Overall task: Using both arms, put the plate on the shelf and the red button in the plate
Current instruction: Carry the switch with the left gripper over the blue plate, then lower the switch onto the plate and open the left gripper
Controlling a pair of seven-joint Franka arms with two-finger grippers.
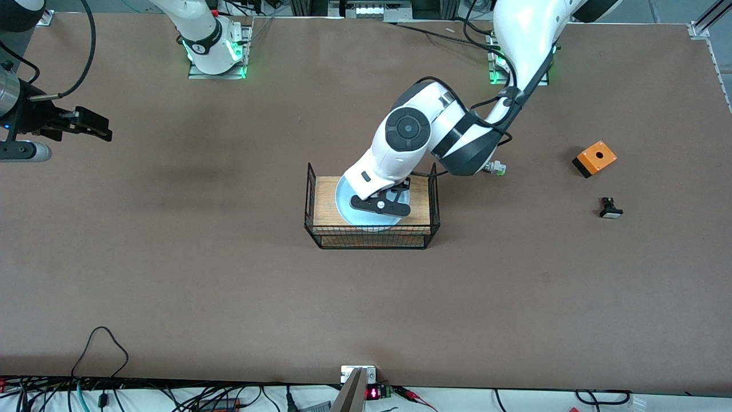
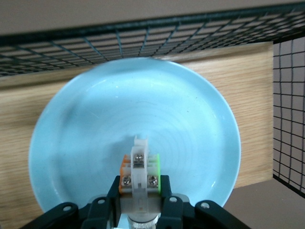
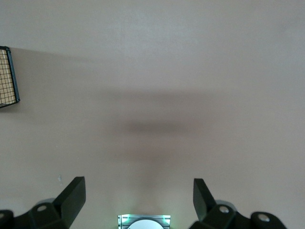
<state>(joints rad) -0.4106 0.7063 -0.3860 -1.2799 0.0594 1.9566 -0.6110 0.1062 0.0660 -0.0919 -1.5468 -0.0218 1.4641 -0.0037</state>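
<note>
Wood-topped wire rack (image 1: 326, 200) at mid-table holds one pale-blue plate (image 1: 346, 206); the left gripper (image 1: 382, 205) hangs over that plate, pinched tight on a small white push-button part (image 2: 139, 168) with orange and green sides, its cap hidden. Two loose parts lie toward the left arm's end: one orange box (image 1: 595, 158), one black part (image 1: 610, 208); the right gripper (image 3: 138, 200) waits spread wide over bare table.

I am seeing a pale blue plate (image 2: 143, 114) on light wood grain, black wire mesh (image 2: 143, 36) around it.
</note>
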